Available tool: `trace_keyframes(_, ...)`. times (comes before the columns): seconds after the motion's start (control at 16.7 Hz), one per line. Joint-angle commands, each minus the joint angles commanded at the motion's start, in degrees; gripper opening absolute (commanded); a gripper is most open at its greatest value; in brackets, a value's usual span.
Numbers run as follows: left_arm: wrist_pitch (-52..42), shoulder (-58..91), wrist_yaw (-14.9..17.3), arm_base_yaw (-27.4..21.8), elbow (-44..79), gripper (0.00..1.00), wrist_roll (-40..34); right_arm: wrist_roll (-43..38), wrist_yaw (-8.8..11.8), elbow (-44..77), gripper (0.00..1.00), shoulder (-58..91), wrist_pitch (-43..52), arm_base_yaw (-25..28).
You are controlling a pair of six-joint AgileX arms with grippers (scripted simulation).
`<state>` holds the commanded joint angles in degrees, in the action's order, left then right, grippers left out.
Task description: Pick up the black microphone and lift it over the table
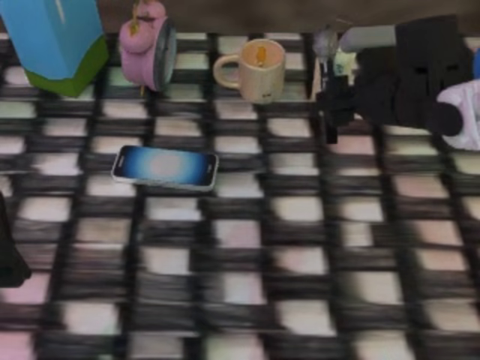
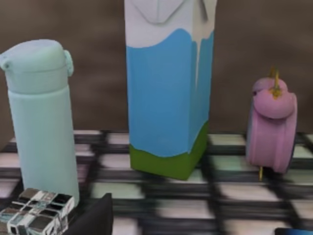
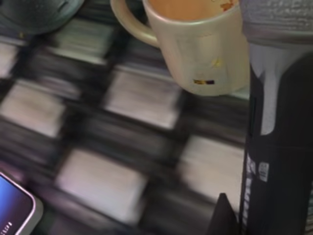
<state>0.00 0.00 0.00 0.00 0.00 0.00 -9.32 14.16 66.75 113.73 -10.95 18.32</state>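
Bare checked table (image 1: pixel 247 300) fills the near half of the top view. The left arm (image 1: pixel 9 255) sits parked at the table's left edge, and whether its gripper is open or closed cannot be told. Its wrist camera looks at a mirrored cube (image 2: pixel 36 210), a pale green bottle (image 2: pixel 41 117), a blue carton (image 2: pixel 168 93) and a pink clock (image 2: pixel 271 129). Farther in, left of centre, a phone (image 1: pixel 165 166) lies flat with its blue screen up. Beyond it on the right, the right gripper (image 1: pixel 337 97) is at the mic (image 1: pixel 330 124), about halfway along its length. The mic's black body points toward the near side and its grey mesh head (image 1: pixel 325 41) toward the far edge. From the right wrist the mic (image 3: pixel 279 161) looms close beside the mug (image 3: pixel 195 44). How wide that gripper stands, and whether it has hold of the mic, cannot be told. Along the far edge stand the mug (image 1: pixel 255 71), just left of the mic's head, then the clock (image 1: pixel 150 45) and the carton (image 1: pixel 56 41).
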Motion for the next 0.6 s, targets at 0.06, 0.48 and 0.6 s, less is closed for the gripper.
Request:
trace_keyframes(0.06, 0.0, 0.0, 0.0, 0.0, 0.0, 1.0, 0.0, 1.1, 1.7, -1.7, 0.0, -1.2, -5.6, -0.1)
trace_keyframes(0.48, 0.0, 0.0, 0.0, 0.0, 0.0, 1.0, 0.0, 7.4, 10.8, -9.9, 0.0, -9.9, -33.1, -0.5)
trace_keyframes(0.6, 0.0, 0.0, 0.0, 0.0, 0.0, 1.0, 0.0, 8.2, 11.8, -10.7, 0.0, -11.2, -35.6, -0.5)
